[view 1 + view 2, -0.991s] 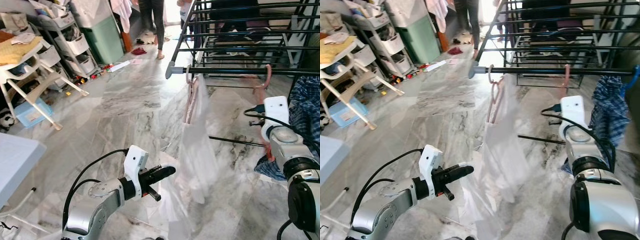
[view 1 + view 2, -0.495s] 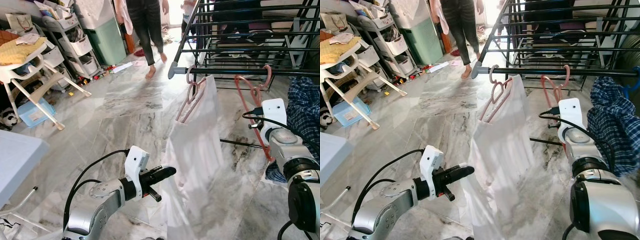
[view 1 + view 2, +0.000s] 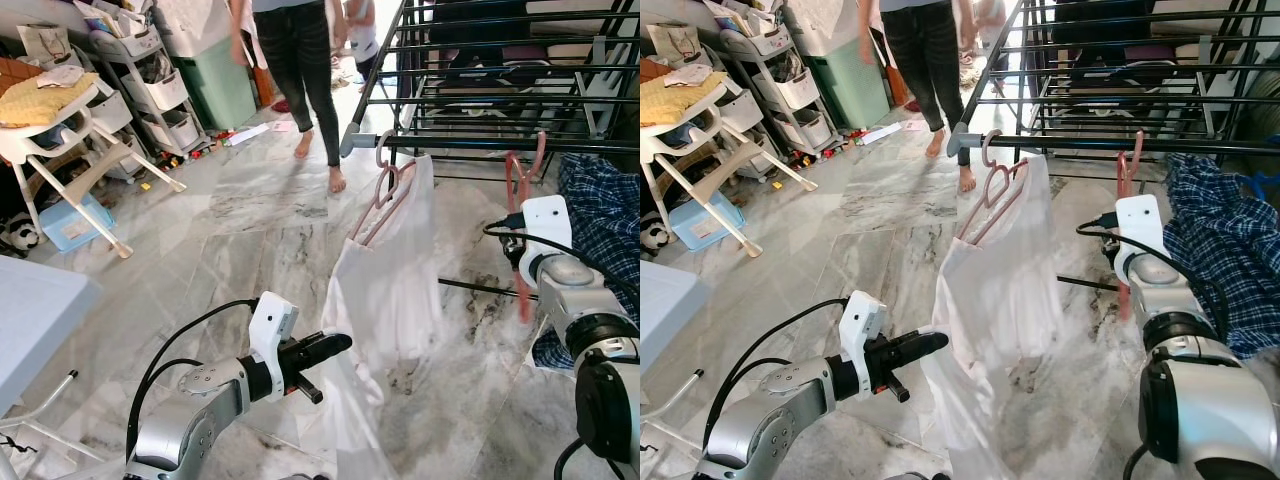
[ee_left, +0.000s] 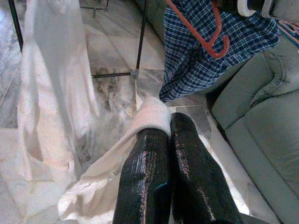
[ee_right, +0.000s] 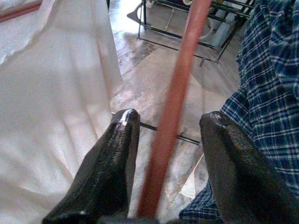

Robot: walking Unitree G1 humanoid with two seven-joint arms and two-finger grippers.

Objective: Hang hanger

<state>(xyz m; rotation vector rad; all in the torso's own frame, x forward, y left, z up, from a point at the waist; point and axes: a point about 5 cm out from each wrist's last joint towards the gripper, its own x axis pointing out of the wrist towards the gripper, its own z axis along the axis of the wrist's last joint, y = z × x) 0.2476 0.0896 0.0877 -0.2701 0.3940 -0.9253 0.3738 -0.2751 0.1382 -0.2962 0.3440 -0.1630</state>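
Hanger (image 3: 521,215), the salmon-pink empty one, hangs by its hook from the near black rail of the drying rack (image 3: 480,143), on the right side of the scene, just left of a blue plaid shirt (image 3: 600,215) draped there. My right gripper (image 5: 169,154) is at that hanger: in the right wrist view its two black fingers (image 5: 115,161) stand spread wide with the hanger's pink bar running between them, and no pad is pressed against the bar. From the head views my right arm (image 3: 560,285) reaches up from the near right toward the rail, and the hanger's lower part passes behind the wrist.

Further left on the same rail, near its grey end cap, a second pink hanger (image 3: 385,195) carries a white garment (image 3: 385,300) that drops long toward the marble floor (image 3: 250,240). My left gripper (image 4: 173,140) sits low in the near left, its fingers closed together on the garment's hem, a fold of white cloth wrapped over the tips. A grey sofa (image 4: 261,135) shows beyond them in the left wrist view.

At the far side a person (image 3: 300,60) stands barefoot on the floor. A white high chair (image 3: 60,140) and storage drawers (image 3: 150,90) stand at the far left.
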